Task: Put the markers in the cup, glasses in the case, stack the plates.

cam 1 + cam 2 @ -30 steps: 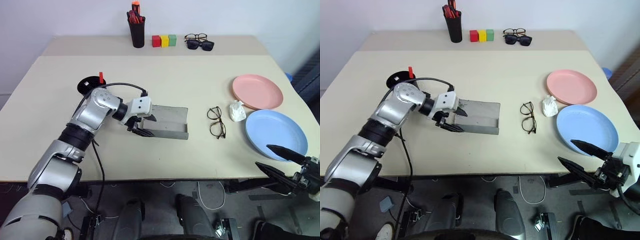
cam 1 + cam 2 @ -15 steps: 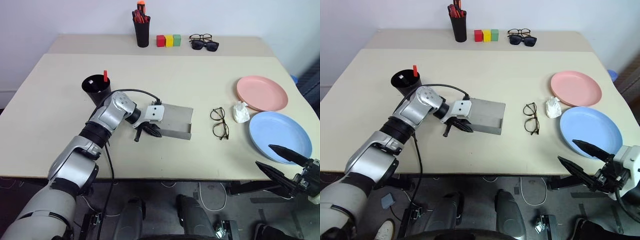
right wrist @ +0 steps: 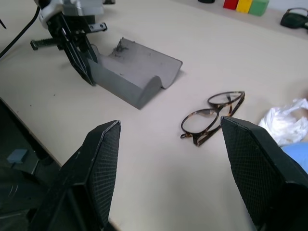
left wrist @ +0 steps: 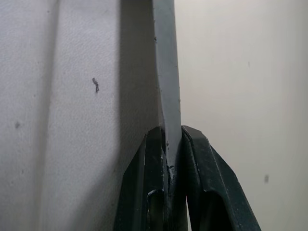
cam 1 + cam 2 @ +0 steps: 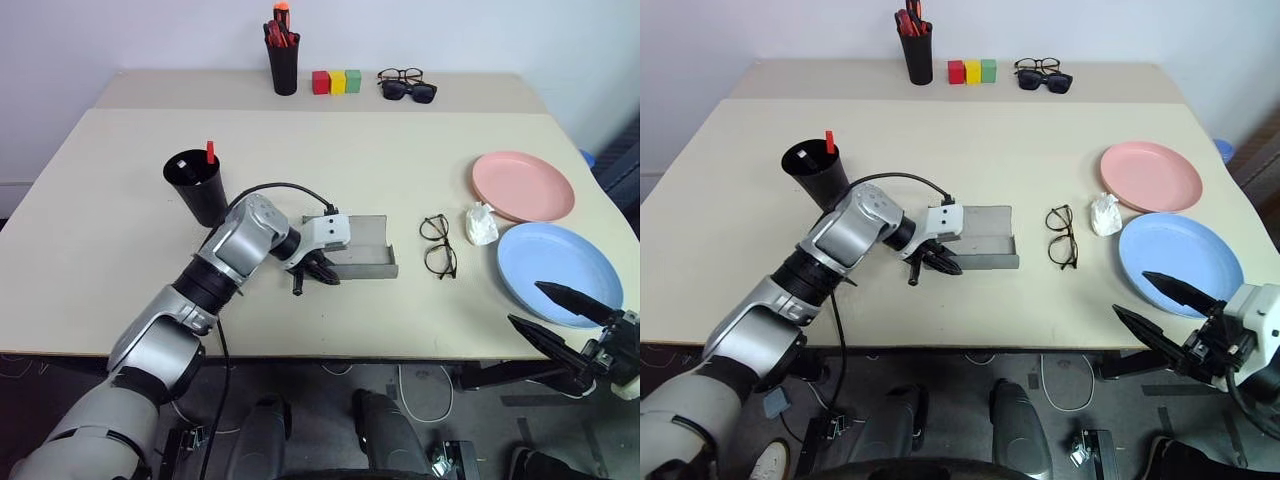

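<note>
The grey case lies open near the table's middle. My left gripper is shut on its thin near wall at the left end, the fingers clamping it from both sides. To the right of the case, the tortoiseshell glasses lie folded open on the table. The black cup stands left of the case with a red marker sticking out. At the right lie the pink plate and the blue plate, side by side. My right gripper hovers open off the front right edge.
A crumpled white tissue lies between the glasses and the plates. On the back strip of the table stand a black pen pot, three coloured blocks, and dark sunglasses with another pair.
My left gripper has closed on the case's near wall and swung to the right, turning and sliding the case a little toward the glasses. The right gripper has stayed put.
</note>
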You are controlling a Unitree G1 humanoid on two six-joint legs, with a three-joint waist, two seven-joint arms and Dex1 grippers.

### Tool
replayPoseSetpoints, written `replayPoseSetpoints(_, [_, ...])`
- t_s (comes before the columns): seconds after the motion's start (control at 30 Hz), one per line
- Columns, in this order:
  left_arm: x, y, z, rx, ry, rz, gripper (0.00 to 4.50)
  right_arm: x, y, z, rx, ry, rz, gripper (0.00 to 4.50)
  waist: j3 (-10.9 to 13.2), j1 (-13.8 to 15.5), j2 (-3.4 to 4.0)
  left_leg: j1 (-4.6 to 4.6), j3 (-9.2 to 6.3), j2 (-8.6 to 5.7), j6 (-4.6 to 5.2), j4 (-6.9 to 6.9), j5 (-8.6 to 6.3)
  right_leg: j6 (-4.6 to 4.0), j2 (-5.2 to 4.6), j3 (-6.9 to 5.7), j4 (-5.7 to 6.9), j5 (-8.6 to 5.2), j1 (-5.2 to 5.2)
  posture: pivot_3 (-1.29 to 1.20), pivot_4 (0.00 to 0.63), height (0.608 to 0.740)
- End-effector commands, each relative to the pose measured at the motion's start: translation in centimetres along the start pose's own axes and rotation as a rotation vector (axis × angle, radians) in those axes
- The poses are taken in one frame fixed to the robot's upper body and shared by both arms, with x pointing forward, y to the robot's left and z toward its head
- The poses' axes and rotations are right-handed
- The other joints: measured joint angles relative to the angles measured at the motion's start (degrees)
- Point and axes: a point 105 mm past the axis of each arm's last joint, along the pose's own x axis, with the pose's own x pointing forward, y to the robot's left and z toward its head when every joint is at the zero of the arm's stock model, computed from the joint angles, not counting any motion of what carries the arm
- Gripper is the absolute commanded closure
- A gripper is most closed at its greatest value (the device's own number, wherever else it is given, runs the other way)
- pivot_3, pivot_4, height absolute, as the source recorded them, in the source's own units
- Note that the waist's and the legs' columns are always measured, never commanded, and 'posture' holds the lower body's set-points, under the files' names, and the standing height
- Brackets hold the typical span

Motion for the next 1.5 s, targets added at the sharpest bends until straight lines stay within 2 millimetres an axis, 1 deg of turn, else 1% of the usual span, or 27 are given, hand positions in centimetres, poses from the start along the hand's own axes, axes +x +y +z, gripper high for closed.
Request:
replayPoseSetpoints(0.03, [-0.4,0.1,1.6,0.038,-0.022,0.045,4.01,0.1,-0.3,0.4,-0.029,-0.008,0.004,1.15,0.0,-0.01,0.0,0.02,0.0,0.0,0.0,0.0,0.0,0.01,0.0,0.0,0.06,-0.01,0.0,0.0,0.15,0.74])
replayPoseSetpoints(0.13, [-0.1,-0.2,1.4,0.077,-0.013,0.046,4.01,0.3,-0.6,0.1,-0.01,0.006,-0.006,1.15,-0.01,-0.01,0.03,0.06,0.0,0.0,0.0,0.0,0.0,0.01,0.01,0.0,0.14,-0.03,-0.01,0.0,0.15,0.74])
replayPoseSetpoints(0.2, [0.1,-0.4,1.4,0.1,-0.015,0.045,4.01,0.3,-1.1,0.0,0.008,0.012,-0.041,1.15,-0.02,-0.04,0.03,0.07,0.0,0.0,0.0,0.01,0.0,0.01,0.0,0.01,0.16,-0.02,-0.01,0.0,0.15,0.74])
replayPoseSetpoints(0.4, [-0.1,-0.4,1.1,0.121,-0.02,0.045,4.01,0.5,-1.7,-0.1,0.005,0.012,-0.105,1.15,-0.02,0.04,0.04,0.07,0.0,0.0,-0.01,0.05,0.0,0.0,0.01,0.02,0.2,-0.02,-0.01,0.0,0.15,0.74])
replayPoseSetpoints(0.5, [-0.4,-0.3,1.0,0.145,-0.017,0.043,3.23,0.6,-1.8,0.0,-0.004,0.01,-0.121,1.15,-0.03,0.02,0.05,0.07,0.0,0.0,-0.01,0.05,0.01,0.0,0.0,0.03,0.2,-0.02,-0.01,0.0,0.15,0.74])
replayPoseSetpoints(0.57, [-0.4,-0.2,1.1,0.138,-0.026,0.05,2.27,0.6,-2.0,0.0,-0.032,0.017,-0.139,1.15,-0.03,0.05,0.05,0.07,0.0,0.0,0.0,0.06,0.01,0.0,0.0,0.03,0.21,-0.02,-0.01,0.0,0.15,0.74])
replayPoseSetpoints(0.67, [-0.7,-0.1,1.2,0.13,-0.04,0.057,0.66,0.5,-2.1,-0.3,-0.051,0.045,-0.14,1.15,-0.03,0.07,0.05,0.06,0.01,-0.01,0.0,0.07,0.01,0.0,0.0,0.03,0.21,-0.02,-0.01,0.0,0.15,0.74])
replayPoseSetpoints(0.7, [-0.8,-0.1,1.3,0.124,-0.048,0.058,0.21,0.5,-2.1,-0.4,-0.052,0.05,-0.133,1.15,-0.03,0.05,0.05,0.06,0.01,-0.01,0.0,0.07,0.01,0.0,0.0,0.03,0.21,-0.02,-0.01,0.0,0.15,0.74])
replayPoseSetpoints(0.77, [-1.3,-0.3,1.5,0.118,-0.068,0.049,0.21,0.6,-2.5,-0.5,-0.062,0.068,-0.141,1.15,-0.03,-0.09,0.05,0.07,0.01,-0.01,0.0,0.08,0.01,0.0,0.01,0.03,0.23,-0.02,-0.01,0.0,0.15,0.74])
replayPoseSetpoints(0.87, [-3.0,-0.1,2.5,0.098,-0.161,0.086,0.21,1.1,-3.5,-0.6,-0.111,0.086,-0.177,1.15,-0.04,-0.24,0.07,0.09,0.01,0.0,0.0,0.09,0.01,0.0,0.01,0.04,0.26,-0.02,-0.01,0.0,0.15,0.74])
replayPoseSetpoints(0.93, [-4.4,0.3,3.4,0.075,-0.273,0.133,0.21,1.8,-3.6,-0.8,-0.107,0.094,-0.166,1.15,-0.06,-0.23,0.1,0.1,0.02,0.0,0.0,0.11,0.01,0.0,0.01,0.05,0.3,-0.02,-0.01,0.0,0.15,0.74])
replayPoseSetpoints(0.97, [-5.4,0.0,3.4,0.11,-0.34,0.16,0.21,2.4,-3.9,-1.1,-0.099,0.107,-0.161,1.15,-0.07,-0.26,0.12,0.12,0.02,0.0,0.0,0.11,0.01,-0.01,0.01,0.05,0.32,-0.02,-0.01,0.0,0.15,0.74])
replayPoseSetpoints(1.03, [-7.2,-1.5,3.1,0.222,-0.465,0.166,0.21,3.7,-4.5,-1.9,-0.058,0.151,-0.139,1.15,-0.13,-1.11,0.22,0.18,0.04,0.0,0.0,0.07,0.01,-0.01,0.01,0.09,0.35,-0.01,-0.01,0.0,0.15,0.74])
replayPoseSetpoints(1.07, [-7.7,-2.1,3.1,0.266,-0.505,0.162,0.21,4.1,-4.7,-2.2,-0.045,0.168,-0.133,1.15,-0.14,-1.2,0.24,0.22,0.08,0.0,-0.01,0.03,0.01,-0.02,-0.01,0.12,0.36,-0.01,0.0,0.0,0.15,0.74])
replayPoseSetpoints(1.13, [-8.9,-3.2,2.5,0.284,-0.574,0.159,0.21,5.2,-4.9,-2.5,-0.015,0.181,-0.077,1.15,-0.15,-1.27,0.25,0.26,0.06,0.0,-0.03,0.02,0.04,-0.02,0.0,0.12,0.42,0.0,0.0,0.0,0.15,0.74])
replayPoseSetpoints(1.17, [-9.0,-3.5,1.7,0.258,-0.541,0.142,0.21,5.8,-5.0,-2.7,0.014,0.195,-0.052,1.15,-0.15,-1.31,0.25,0.25,0.06,0.01,-0.05,0.02,0.04,-0.02,0.0,0.12,0.43,0.0,0.0,0.0,0.15,0.74])
replayPoseSetpoints(1.27, [-10.8,-4.7,0.7,0.178,-0.584,0.051,0.21,7.6,-5.8,-3.1,0.065,0.225,0.014,1.15,-0.15,-1.44,0.26,0.24,0.07,0.0,-0.06,0.14,0.07,-0.06,0.01,0.13,0.46,0.02,0.03,0.0,0.15,0.74])
replayPoseSetpoints(1.33, [-11.9,-4.8,0.0,0.249,-0.594,0.104,0.21,9.0,-6.5,-3.3,0.094,0.234,0.046,1.15,-0.15,-1.55,0.26,0.28,0.08,0.0,-0.06,0.2,0.07,-0.06,0.01,0.13,0.46,0.03,0.1,0.0,0.15,0.74])
replayPoseSetpoints(1.4, [-12.7,-5.1,-0.8,0.269,-0.6,0.131,0.21,10.3,-7.1,-3.4,0.126,0.234,0.069,1.15,-0.16,-1.57,0.27,0.43,0.14,0.0,-0.06,0.17,0.07,-0.07,-0.01,0.16,0.43,0.03,0.21,0.0,0.15,0.74])
replayPoseSetpoints(1.5, [-13.1,-5.4,-1.7,0.256,-0.594,0.163,0.21,11.6,-7.5,-3.5,0.16,0.237,0.104,1.15,-0.16,-1.55,0.26,0.56,0.13,0.01,-0.06,0.07,0.07,-0.07,0.01,0.15,0.43,0.03,0.3,0.0,0.15,0.74])
